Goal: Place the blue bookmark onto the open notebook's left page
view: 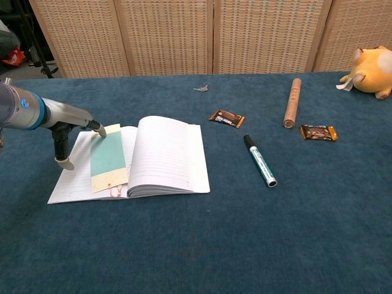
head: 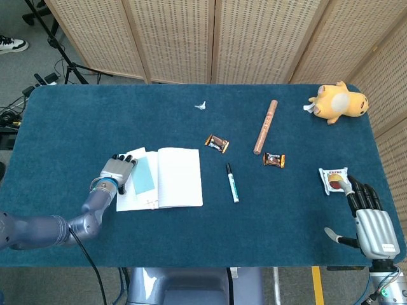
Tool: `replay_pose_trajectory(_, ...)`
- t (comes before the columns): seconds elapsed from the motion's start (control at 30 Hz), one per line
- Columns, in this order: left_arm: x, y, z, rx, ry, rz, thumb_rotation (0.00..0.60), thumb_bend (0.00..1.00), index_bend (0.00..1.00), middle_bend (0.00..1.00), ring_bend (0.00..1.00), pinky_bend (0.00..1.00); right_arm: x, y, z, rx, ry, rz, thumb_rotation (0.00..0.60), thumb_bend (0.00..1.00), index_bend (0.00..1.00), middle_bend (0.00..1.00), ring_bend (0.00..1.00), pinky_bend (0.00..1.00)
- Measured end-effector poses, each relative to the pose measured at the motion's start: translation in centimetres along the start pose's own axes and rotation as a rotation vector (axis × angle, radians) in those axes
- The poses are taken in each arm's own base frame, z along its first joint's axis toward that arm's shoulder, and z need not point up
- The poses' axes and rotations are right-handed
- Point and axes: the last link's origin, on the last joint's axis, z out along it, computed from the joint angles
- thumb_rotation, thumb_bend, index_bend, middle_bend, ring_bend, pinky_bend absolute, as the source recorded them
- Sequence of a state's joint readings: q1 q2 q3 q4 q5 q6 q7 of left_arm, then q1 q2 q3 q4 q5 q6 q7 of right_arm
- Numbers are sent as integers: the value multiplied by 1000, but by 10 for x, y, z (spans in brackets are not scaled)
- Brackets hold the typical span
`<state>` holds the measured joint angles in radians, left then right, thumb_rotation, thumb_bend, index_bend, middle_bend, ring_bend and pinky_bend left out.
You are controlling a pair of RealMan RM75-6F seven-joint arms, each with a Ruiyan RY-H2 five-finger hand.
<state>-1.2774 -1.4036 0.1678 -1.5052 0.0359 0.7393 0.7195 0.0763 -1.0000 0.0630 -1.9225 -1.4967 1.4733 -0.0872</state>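
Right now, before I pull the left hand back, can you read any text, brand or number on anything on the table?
None can be read.
Marker: print on the barrel, blurred.
Two snack wrappers: print too small.
Brown tube: faint marks, illegible.
Red and white packet: lettering too small.
Notebook: ruled lines only.
Blue bookmark: no print visible.

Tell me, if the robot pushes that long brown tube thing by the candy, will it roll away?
Probably. The brown tube looks round and lies flat on the table, so a sideways push would likely roll it. The fuzzy-looking cloth may slow it. It looks thin, perhaps light, but I can't tell.
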Motion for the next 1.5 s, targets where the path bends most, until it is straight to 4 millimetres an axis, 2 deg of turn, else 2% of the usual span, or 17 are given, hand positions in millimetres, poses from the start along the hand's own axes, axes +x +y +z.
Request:
replay_pose_trajectory(1.1, 0, 38, -4, -93, 32, 42, 600, 260, 0, 0, 0, 0, 5, 2, -2, -5, 16, 10, 600, 105, 0, 0, 0, 0)
replay_pose_trajectory(1.5, 3, 42, -4, -108, 47, 16, 600, 261, 0, 0, 0, 0, 5, 3, -3, -3, 17, 11, 600, 105, 0, 0, 0, 0)
